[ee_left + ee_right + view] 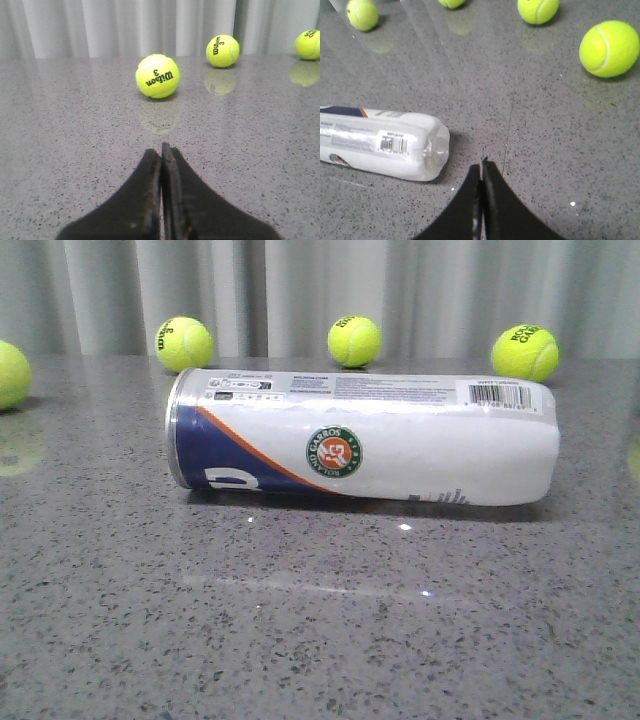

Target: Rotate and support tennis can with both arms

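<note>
Nearest the lens, right hand: black fingers pressed together to a single seam, pinching nothing, poised well above bare counter. Just beside and ahead of that tip, toward the robot's left, the clear closed end of the tennis can, close but apart from it. Lying flat on its side, long axis running left to right across the robot's front, silver rim at the left, barcode uppermost near the right end, round emblem facing forward in the front view.

Left hand likewise shut tight on nothing, low over the counter, aimed at a tennis ball further out, with two more balls beyond toward the curtain. No can in that wrist view, so hard to place against the rim end.

Judged from this: right arm the nearer, set off the can's closed end; both hands needing to spread before any hold or support; rolling likely on the smooth counter.
</note>
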Available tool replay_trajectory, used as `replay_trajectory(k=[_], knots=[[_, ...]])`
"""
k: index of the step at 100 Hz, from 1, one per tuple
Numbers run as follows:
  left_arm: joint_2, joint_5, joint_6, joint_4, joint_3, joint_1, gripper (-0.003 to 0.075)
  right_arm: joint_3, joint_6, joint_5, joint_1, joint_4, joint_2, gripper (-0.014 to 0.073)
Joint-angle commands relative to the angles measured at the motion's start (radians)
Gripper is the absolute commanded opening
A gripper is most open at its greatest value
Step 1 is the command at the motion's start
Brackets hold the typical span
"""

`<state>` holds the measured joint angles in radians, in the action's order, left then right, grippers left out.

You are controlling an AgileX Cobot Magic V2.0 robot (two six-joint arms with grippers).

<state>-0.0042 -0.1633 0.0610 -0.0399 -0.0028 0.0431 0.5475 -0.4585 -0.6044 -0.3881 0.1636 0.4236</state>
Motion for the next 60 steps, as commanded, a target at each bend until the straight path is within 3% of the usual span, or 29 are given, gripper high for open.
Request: replay_trajectory(k=[1, 30, 60], knots=[[-0.04, 0.084, -0.008, 0.001, 0.047, -0.002, -0.0021, -0.029, 0.0, 0.151, 0.006, 0.029, -0.061, -0.0065], [-0.022, 0.106, -0.008, -0.007, -0.047, -0.002, -0.0021, -0.108, 0.004, 0.255, 0.006, 0.097, -0.15, -0.0065], [0.213, -0.212, -0.008, -0.008, -0.333, -0.002, -0.0021, -0.108, 0.004, 0.255, 0.006, 0.097, -0.15, -0.0065]])
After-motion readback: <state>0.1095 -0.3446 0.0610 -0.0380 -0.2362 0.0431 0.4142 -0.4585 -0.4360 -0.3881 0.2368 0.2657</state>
